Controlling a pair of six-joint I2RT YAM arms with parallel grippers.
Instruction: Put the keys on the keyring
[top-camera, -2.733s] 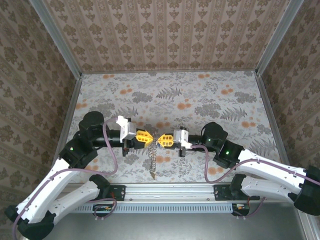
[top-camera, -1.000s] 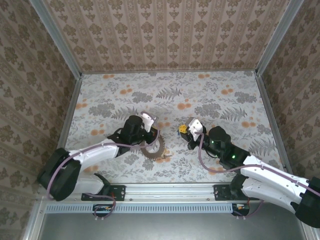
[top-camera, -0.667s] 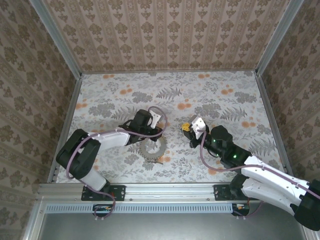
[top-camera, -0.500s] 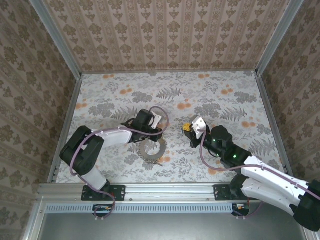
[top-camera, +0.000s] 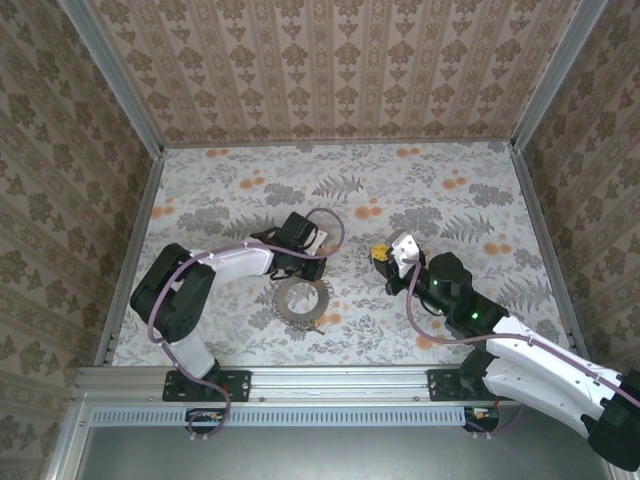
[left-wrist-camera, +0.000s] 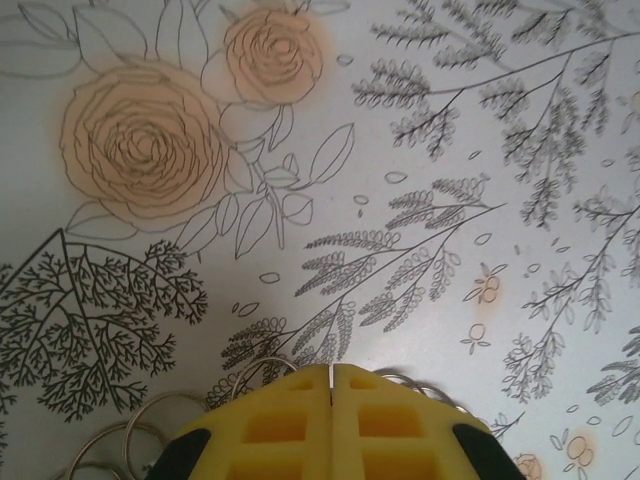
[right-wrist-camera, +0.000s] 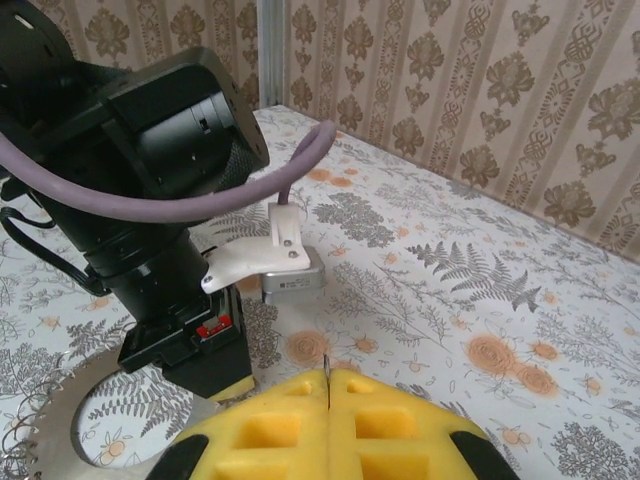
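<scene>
Left pincer (left-wrist-camera: 330, 374) closed, empty, right pincer (right-wrist-camera: 328, 380) likewise, keyring (top-camera: 282, 302) beside left, walls (top-camera: 340, 70) well apart

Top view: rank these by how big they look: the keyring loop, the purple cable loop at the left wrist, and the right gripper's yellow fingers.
1. keyring loop and purple cable loop: these look about alike, and the cable sits higher, nearer the camera, so I won't rank them.
2. right fingers: clearly the smallest.

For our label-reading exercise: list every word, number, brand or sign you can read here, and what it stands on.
No readable text.
Small red mark on the black block above the left fingers: too small and blurred to read.
Wallpaper and table cover: patterns only, no lettering.
</scene>
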